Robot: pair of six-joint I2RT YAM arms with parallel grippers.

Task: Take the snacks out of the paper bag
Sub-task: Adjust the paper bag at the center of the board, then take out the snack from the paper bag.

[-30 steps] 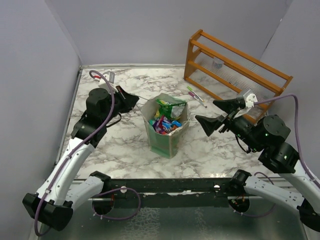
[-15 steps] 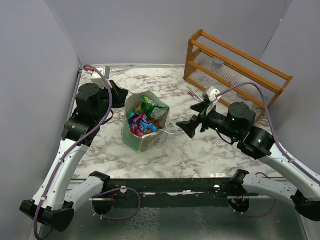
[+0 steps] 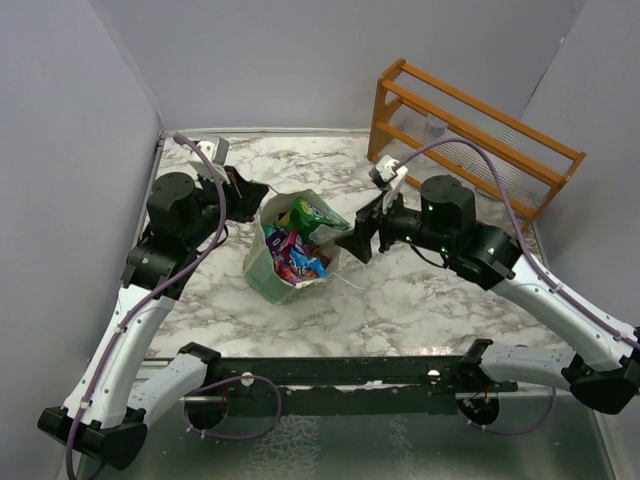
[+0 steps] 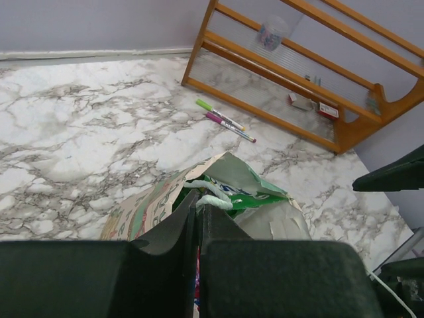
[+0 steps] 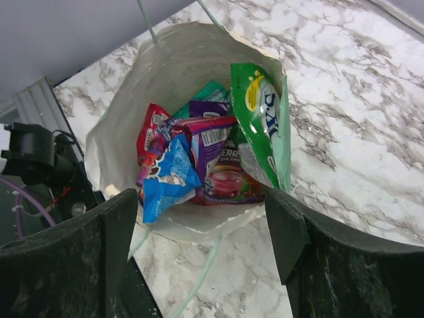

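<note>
Nothing is out yet: the snacks (image 5: 199, 156) all lie inside the tilted paper bag (image 3: 262, 275) at mid-bench (image 3: 430, 300), its far-left string handle pinched by the left gripper (image 4: 199, 202), while the right gripper (image 5: 199, 248) hangs spread at its mouth.

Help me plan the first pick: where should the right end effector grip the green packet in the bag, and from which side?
Probably the upper end of the green packet, which stands clear of the other packets. Enter through the open bag, jaws across the packet's flat faces: it stands on edge against the wall, which blocks sideways approach.
</note>
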